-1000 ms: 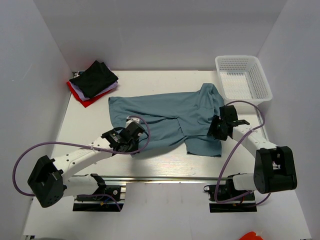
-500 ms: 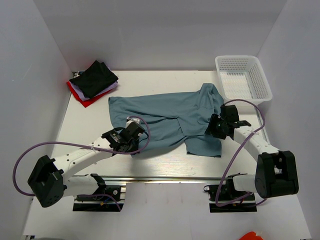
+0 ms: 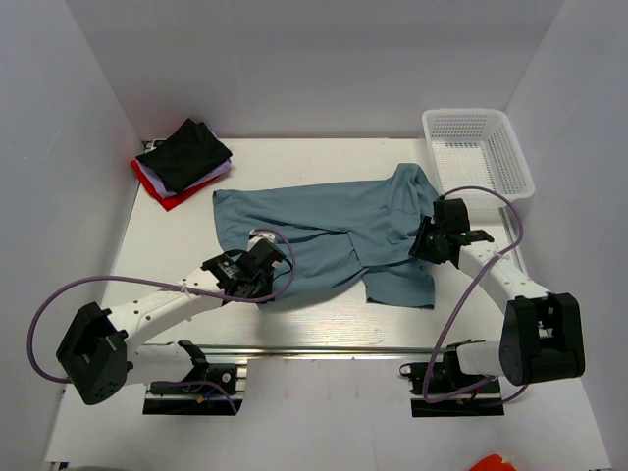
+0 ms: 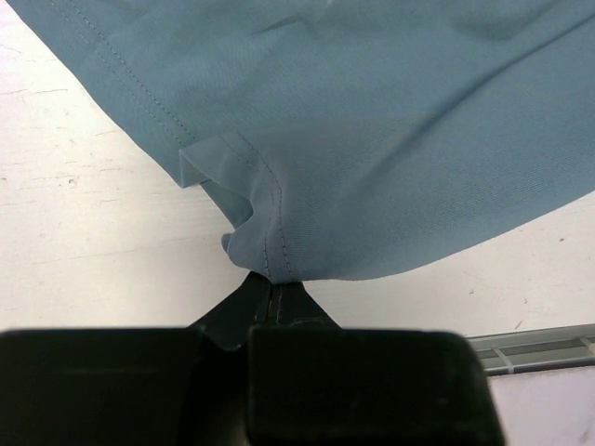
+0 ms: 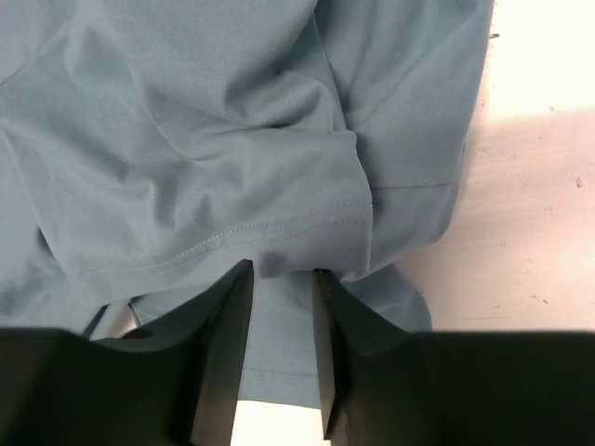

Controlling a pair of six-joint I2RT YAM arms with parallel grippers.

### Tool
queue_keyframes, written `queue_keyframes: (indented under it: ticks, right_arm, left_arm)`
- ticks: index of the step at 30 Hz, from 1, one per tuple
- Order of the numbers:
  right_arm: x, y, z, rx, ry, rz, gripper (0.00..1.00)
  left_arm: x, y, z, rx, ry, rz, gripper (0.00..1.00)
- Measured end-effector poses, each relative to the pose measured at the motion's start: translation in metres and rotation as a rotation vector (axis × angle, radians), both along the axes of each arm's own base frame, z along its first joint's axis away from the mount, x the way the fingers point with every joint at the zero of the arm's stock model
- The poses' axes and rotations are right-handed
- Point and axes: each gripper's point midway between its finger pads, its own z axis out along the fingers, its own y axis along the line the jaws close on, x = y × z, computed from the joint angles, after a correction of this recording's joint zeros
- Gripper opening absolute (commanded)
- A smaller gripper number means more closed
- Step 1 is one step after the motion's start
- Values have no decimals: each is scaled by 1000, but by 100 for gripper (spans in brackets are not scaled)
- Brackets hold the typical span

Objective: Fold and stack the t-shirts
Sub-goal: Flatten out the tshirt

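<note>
Blue t-shirt (image 3: pixel 324 221): spread flat, long axis 9 to 3 o'clock.
Left gripper (image 4: pixel 272 295): clamped on its 8 o'clock hem.
Right gripper (image 5: pixel 277 271): jaws narrowly apart, cloth between them.

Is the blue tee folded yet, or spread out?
Spread, not folded: the blue tee lies rumpled across the table, layers overlapping only at one end.

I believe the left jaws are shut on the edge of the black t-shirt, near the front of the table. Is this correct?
Not quite. The left jaws are shut on the edge of the blue-teal t-shirt, near the front of the table; the left wrist view shows it. The black t-shirt lies apart, far left.
</note>
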Motion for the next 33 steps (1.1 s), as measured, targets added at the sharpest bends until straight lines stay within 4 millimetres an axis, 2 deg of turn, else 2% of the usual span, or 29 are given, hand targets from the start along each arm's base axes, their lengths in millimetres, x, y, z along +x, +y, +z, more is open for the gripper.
queue_keyframes:
  ticks: [1,2,5,10,12,14,18,22,28,33]
  right_arm:
    - [0,0,-1,1,1,1,29]
    - [1,0,-2,-1,3,3,16]
    - [0,-1,-8,-5,25,-8,0]
    - [5,-8,-9,-32,15,-53,0]
    - [12,-8,-1,-31,-24,-61,0]
    - [20,-7,17,-17,-100,-63,0]
    - [42,-3,78,27,-334,-59,0]
    - [62,-3,151,45,-569,-52,0]
    - [82,-9,265,15,-864,-54,0]
    - [78,-23,367,-52,-1094,-88,0]
  left_arm:
    - [0,0,0,0,0,0,0]
    - [0,0,0,0,0,0,0]
    - [0,0,0,0,0,0,0]
    - [2,2,0,9,-9,6,0]
    - [4,4,1,22,-20,15,0]
    - [8,6,6,32,-39,25,0]
    - [24,5,29,28,-118,56,0]
    - [42,6,66,4,-237,100,0]
    - [65,19,152,-68,-470,200,0]
    - [70,46,233,-130,-681,296,0]
